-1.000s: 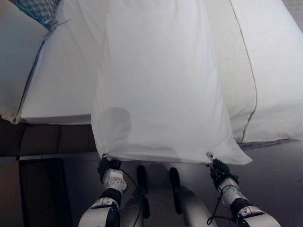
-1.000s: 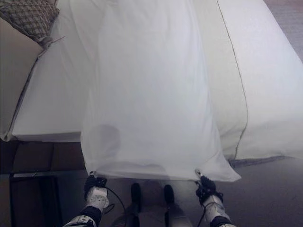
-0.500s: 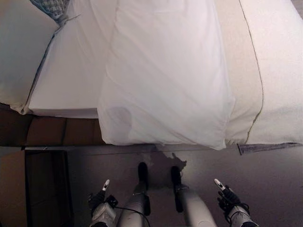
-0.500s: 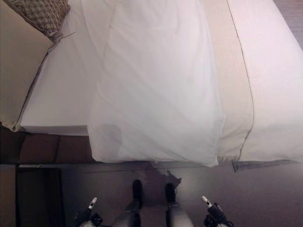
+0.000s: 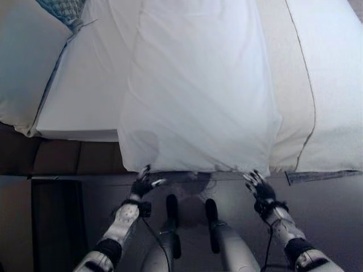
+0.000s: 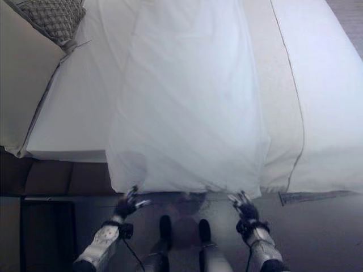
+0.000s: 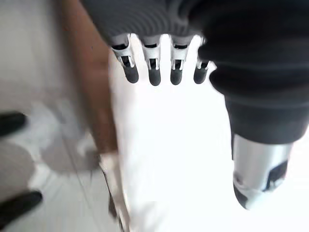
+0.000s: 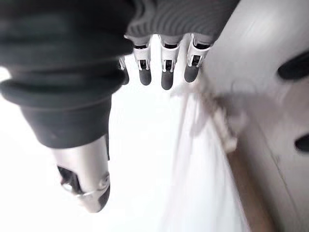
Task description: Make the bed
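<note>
Overhanging sheet edge (image 5: 195,164) just above fingers (image 5: 148,181)

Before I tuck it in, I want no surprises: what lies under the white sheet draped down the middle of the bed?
Beside the white sheet, white bedding and a cream cover show. What lies beneath is covered.

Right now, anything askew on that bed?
Yes. The white sheet lies crosswise on the bed, its near end hanging over the bed's edge above the floor. Left hand and right hand sit open just under that end.
</note>
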{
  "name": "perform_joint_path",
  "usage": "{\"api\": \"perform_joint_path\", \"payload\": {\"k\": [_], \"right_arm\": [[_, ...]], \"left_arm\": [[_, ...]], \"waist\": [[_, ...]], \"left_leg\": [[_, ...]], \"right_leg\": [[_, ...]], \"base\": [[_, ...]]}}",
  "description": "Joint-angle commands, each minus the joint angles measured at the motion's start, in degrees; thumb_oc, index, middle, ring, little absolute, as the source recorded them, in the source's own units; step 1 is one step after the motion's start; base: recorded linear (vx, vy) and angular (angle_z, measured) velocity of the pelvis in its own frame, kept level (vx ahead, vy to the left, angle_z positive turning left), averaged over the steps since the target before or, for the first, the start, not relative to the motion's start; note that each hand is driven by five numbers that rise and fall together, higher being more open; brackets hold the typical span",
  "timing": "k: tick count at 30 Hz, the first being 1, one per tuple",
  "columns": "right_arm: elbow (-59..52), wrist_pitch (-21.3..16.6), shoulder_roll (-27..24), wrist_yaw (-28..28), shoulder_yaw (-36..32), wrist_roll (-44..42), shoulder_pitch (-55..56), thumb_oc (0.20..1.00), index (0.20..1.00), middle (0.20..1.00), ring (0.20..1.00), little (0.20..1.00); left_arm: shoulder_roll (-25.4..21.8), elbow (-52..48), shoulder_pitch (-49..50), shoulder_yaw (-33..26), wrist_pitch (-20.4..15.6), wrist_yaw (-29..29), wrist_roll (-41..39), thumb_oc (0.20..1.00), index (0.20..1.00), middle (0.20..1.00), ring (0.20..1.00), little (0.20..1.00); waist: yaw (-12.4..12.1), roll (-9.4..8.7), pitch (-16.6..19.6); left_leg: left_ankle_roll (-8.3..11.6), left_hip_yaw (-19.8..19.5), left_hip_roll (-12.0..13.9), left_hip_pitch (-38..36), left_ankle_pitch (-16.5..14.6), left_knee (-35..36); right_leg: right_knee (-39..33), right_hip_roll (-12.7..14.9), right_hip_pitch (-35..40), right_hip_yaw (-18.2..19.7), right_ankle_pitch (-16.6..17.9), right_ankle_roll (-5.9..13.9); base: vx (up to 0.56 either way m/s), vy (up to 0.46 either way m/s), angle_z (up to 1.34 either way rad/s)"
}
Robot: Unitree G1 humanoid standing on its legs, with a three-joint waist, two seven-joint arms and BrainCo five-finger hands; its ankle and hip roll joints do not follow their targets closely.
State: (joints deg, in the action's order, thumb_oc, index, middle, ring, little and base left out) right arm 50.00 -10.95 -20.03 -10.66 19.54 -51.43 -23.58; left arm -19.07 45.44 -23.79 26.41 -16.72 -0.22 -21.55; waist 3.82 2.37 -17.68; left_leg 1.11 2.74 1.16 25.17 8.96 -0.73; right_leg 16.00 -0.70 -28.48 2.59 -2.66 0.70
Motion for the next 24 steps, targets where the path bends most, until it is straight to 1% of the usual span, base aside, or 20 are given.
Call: {"api": "perform_joint_path", "payload": {"k": [1,2,3,4,5,6,8,11,12,14,15,16,17,18,20,21,22,23,24], "right_arm": [[-2.35,1.64,0.19,-5.30,2.11,-1.93,-1.72,1.000,1.000,1.000,1.000,1.000],[-1.97,2.08,0.37,-5.83,3.24,-2.66,-3.66,1.000,1.000,1.000,1.000,1.000],[-1.06,3.43,1.19,-7.29,4.93,-4.16,-7.45,1.000,1.000,1.000,1.000,1.000],[-1.03,3.43,1.19,-7.31,4.93,-4.17,-7.50,1.000,1.000,1.000,1.000,1.000],[-0.86,4.15,1.78,-8.00,6.76,-4.46,-11.71,1.000,1.000,1.000,1.000,1.000],[-0.84,4.16,1.77,-8.00,6.76,-4.46,-11.74,1.000,1.000,1.000,1.000,1.000],[-0.73,4.34,1.52,-8.30,8.50,-3.54,-16.00,1.000,1.000,1.000,1.000,1.000],[-0.15,4.25,1.13,-7.58,10.61,-1.17,-22.64,1.000,1.000,1.000,1.000,1.000],[0.72,4.32,1.17,-6.69,11.99,0.67,-25.23,1.000,1.000,1.000,1.000,1.000],[3.10,3.68,1.88,-4.67,12.11,1.66,-29.53,1.000,1.000,1.000,1.000,1.000],[3.16,3.68,1.89,-4.69,12.10,1.66,-29.60,1.000,1.000,1.000,1.000,1.000],[6.18,3.66,2.64,-3.03,12.02,1.08,-33.76,1.000,1.000,1.000,1.000,1.000],[7.55,3.64,2.39,-2.03,12.35,1.48,-35.62,1.000,1.000,1.000,1.000,1.000],[11.14,2.10,3.12,1.59,12.21,2.89,-40.34,1.000,1.000,1.000,1.000,1.000],[12.18,2.02,3.19,2.25,12.01,2.81,-41.91,1.000,1.000,1.000,1.000,1.000],[14.03,1.68,3.00,3.57,12.06,3.06,-43.60,1.000,1.000,1.000,1.000,1.000],[14.36,0.91,2.34,3.83,11.95,3.48,-44.79,1.000,1.000,1.000,1.000,1.000],[15.09,0.59,2.13,4.85,11.50,2.80,-45.34,1.000,1.000,1.000,1.000,1.000],[15.10,0.59,2.13,4.85,11.50,2.80,-45.34,1.000,1.000,1.000,1.000,1.000]], "left_arm": [[0.21,1.43,-4.80,1.34,-0.49,-5.51,-2.82,1.000,1.000,1.000,1.000,1.000],[0.89,1.35,-7.16,2.16,0.03,-5.92,-4.41,1.000,1.000,1.000,1.000,1.000],[1.86,2.21,-11.98,4.37,0.43,-5.67,-3.22,1.000,1.000,1.000,1.000,1.000],[1.87,2.23,-12.02,4.37,0.42,-5.67,-3.21,1.000,1.000,1.000,1.000,1.000],[2.64,3.68,-16.46,5.31,0.35,-4.80,-3.18,1.000,1.000,1.000,1.000,1.000],[2.65,3.70,-16.50,5.30,0.34,-4.81,-3.18,1.000,1.000,1.000,1.000,1.000],[2.56,4.62,-20.71,6.57,-0.10,-3.67,-1.47,1.000,1.000,1.000,1.000,1.000],[2.04,6.01,-26.01,6.61,-0.53,-1.13,-0.55,1.000,1.000,1.000,1.000,1.000],[1.86,7.44,-28.10,6.85,-0.54,0.11,0.14,1.000,1.000,1.000,1.000,1.000],[0.82,8.98,-31.51,7.28,-0.45,2.56,1.82,1.000,1.000,1.000,1.000,1.000],[0.82,9.01,-31.57,7.28,-0.46,2.56,1.82,1.000,1.000,1.000,1.000,1.000],[0.07,11.00,-34.73,8.00,-0.57,4.21,2.67,1.000,1.000,1.000,1.000,1.000],[-0.70,12.06,-35.93,8.45,-0.50,4.87,3.65,1.000,1.000,1.000,1.000,1.000],[-1.97,14.42,-39.34,8.43,-0.46,7.72,3.82,1.000,1.000,1.000,1.000,1.000],[-2.50,15.21,-40.24,8.14,-0.55,8.21,3.63,1.000,1.000,1.000,1.000,1.000],[-3.02,16.82,-42.11,8.25,-0.51,9.86,4.06,1.000,1.000,1.000,1.000,1.000],[-3.96,17.37,-42.83,8.73,-0.66,10.62,4.97,1.000,1.000,1.000,1.000,1.000],[-3.91,18.00,-44.00,8.64,-0.75,12.47,5.37,1.000,1.000,1.000,1.000,1.000],[-3.91,18.00,-44.00,8.64,-0.75,12.47,5.37,1.000,1.000,1.000,1.000,1.000]], "waist": [[0.49,-2.47,-1.10],[0.45,-2.32,-1.64],[0.51,-2.16,-2.69],[0.52,-2.14,-2.68],[0.68,-2.21,-3.92],[0.69,-2.19,-3.87],[0.71,-2.10,-4.48],[0.76,-2.03,-4.79],[0.82,-2.11,-4.96],[0.82,-2.26,-4.98],[0.82,-2.24,-4.85],[0.79,-2.43,-5.04],[0.80,-2.43,-5.09],[0.78,-2.61,-5.65],[0.83,-2.62,-5.35],[0.80,-2.73,-5.46],[0.72,-2.72,-5.42],[0.67,-2.75,-5.44],[0.67,-2.73,-5.41]], "left_leg": [[2.70,-0.62,-0.56,1.40,-4.41,-4.95],[2.70,-0.73,-0.59,2.44,-4.44,-5.71],[2.66,-0.83,-0.74,4.18,-4.58,-7.14],[2.67,-0.84,-0.73,4.26,-4.60,-7.21],[2.80,-0.77,-0.84,7.04,-4.98,-10.11],[2.81,-0.78,-0.84,7.19,-5.02,-10.23],[2.88,-0.66,-0.85,10.16,-5.53,-12.63],[3.17,-0.66,-0.51,15.31,-6.46,-16.98],[3.43,-0.46,-0.30,17.25,-6.94,-19.40],[3.26,-0.52,0.07,20.48,-8.53,-23.42],[3.26,-0.53,0.09,20.83,-8.65,-23.70],[3.46,-0.55,0.73,23.74,-9.81,-27.47],[3.46,-0.52,0.88,24.59,-10.30,-28.50],[3.53,-0.45,1.24,27.01,-11.63,-31.95],[3.55,-0.42,1.29,28.20,-11.81,-32.74],[3.82,-0.45,1.36,29.24,-11.83,-34.17],[3.69,-0.53,1.34,29.97,-12.21,-34.93],[3.71,-0.79,1.15,31.13,-12.61,-36.43],[3.71,-0.80,1.16,31.19,-12.62,-36.47]], "right_leg": [[-8.92,3.85,0.94,2.03,6.54,6.74],[-8.33,3.76,-0.02,1.94,6.50,6.68],[-6.91,3.50,-1.87,1.78,6.25,6.52],[-6.86,3.50,-1.94,1.77,6.23,6.52],[-3.77,3.20,-4.92,1.87,5.77,6.26],[-3.68,3.19,-5.05,1.86,5.74,6.26],[-0.70,3.15,-8.44,1.61,5.10,6.07],[3.73,3.30,-13.56,1.04,4.25,5.88],[5.87,3.38,-15.48,0.69,3.68,5.69],[9.83,3.45,-19.01,0.58,2.62,5.48],[10.06,3.44,-19.33,0.58,2.53,5.48],[13.79,3.51,-22.16,0.20,1.39,5.23],[15.02,3.57,-23.04,0.01,1.00,5.12],[18.14,3.76,-25.54,0.05,0.01,5.03],[18.99,3.78,-26.85,-0.01,-0.35,4.96],[19.98,3.83,-27.49,-0.33,-0.63,4.88],[20.53,3.91,-28.22,-0.57,-1.01,4.74],[21.86,3.72,-29.20,-0.65,-1.52,4.59],[21.89,3.72,-29.25,-0.66,-1.53,4.59]], "base": [[-0.11,-0.016,0.02],[-0.15,-0.025,0.02],[-0.11,-0.025,0.01],[-0.16,-0.031,0.03],[-0.09,-0.014,0.03],[-0.12,-0.016,0.04],[-0.08,-0.013,0.07],[-0.10,-0.027,0.09],[-0.07,-0.026,0.06],[-0.05,-0.005,0.05],[-0.05,0.005,0.08],[-0.03,0.009,0.11],[-0.05,0.014,0.09],[-0.02,0.013,0.04],[-0.01,0.008,-0.09],[0.00,0.004,-0.09],[0.00,0.000,0.00],[0.00,0.000,0.00],[0.00,0.000,0.00]]}}
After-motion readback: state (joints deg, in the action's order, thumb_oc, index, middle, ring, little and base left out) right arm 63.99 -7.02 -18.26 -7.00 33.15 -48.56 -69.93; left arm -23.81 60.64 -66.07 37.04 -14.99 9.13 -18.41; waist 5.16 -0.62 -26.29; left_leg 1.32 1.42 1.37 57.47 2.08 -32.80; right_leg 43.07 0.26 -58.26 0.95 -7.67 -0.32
